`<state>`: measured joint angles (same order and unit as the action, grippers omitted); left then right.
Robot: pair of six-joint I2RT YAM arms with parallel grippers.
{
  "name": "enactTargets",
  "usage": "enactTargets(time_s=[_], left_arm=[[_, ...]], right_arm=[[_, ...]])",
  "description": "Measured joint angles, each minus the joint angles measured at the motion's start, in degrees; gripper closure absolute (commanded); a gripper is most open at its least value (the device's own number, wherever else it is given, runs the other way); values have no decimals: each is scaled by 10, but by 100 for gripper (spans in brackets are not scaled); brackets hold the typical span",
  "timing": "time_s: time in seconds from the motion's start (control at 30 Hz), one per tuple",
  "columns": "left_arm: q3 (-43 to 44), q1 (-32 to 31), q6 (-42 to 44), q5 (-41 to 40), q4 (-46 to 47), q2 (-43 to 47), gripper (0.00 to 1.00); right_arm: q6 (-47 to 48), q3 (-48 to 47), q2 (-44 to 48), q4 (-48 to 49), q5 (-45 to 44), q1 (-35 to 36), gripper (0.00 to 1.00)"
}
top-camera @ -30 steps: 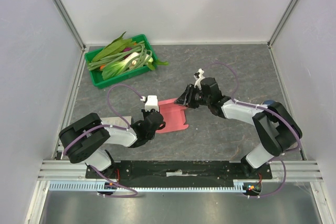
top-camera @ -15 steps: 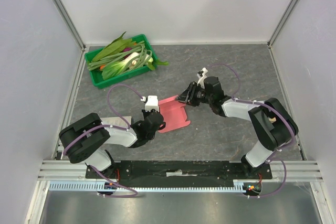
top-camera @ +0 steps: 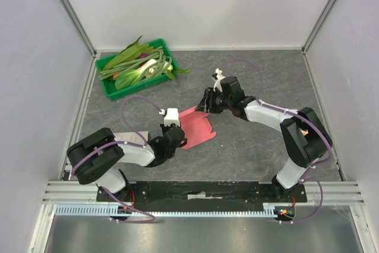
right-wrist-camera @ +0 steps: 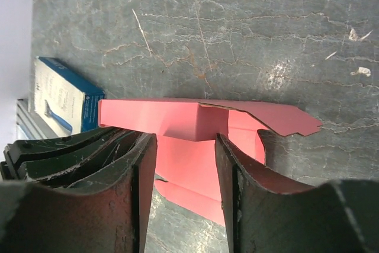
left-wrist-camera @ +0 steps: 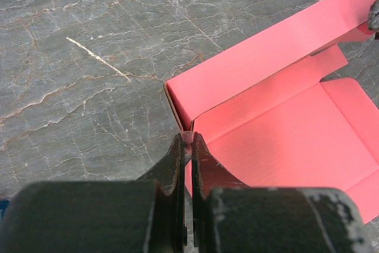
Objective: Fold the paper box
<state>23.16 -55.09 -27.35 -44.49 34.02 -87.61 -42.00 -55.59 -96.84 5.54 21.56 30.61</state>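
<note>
Left hand, closed: its two fingers pinch a thin edge of the paper box at the box's far-left corner, where a raised side wall meets the flat base panel. The paper box lies on the bench about midway between the side walls, between the two hands. Its pink-red base is flat on the stone-patterned surface. One long wall stands upright along the far-left side, and a rounded flap points to the near right.

Right hand, open: it sits at the far-right end of the raised wall. In the right wrist view its fingers stand well apart, with the pink wall and an angled tab showing in the gap between them. Whether either finger touches the card cannot be told.

A small white-and-blue carton lies flat on the bench to the left of the box, beside the left arm. A green tray rests in the far-left corner of the bench, well apart from the box. It holds leafy greens, some of which spill over its right rim.
</note>
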Motion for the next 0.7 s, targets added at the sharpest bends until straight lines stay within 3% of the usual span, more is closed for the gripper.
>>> enactTargets(time_s=[0.33,0.7], left_arm=[[0,0,0,0,1,-1,98],[1,-2,0,0,2,-2,98]], right_arm=[[95,-37,41,-139,-58,28,45],[123,-38,59,-170,-82,34,46]])
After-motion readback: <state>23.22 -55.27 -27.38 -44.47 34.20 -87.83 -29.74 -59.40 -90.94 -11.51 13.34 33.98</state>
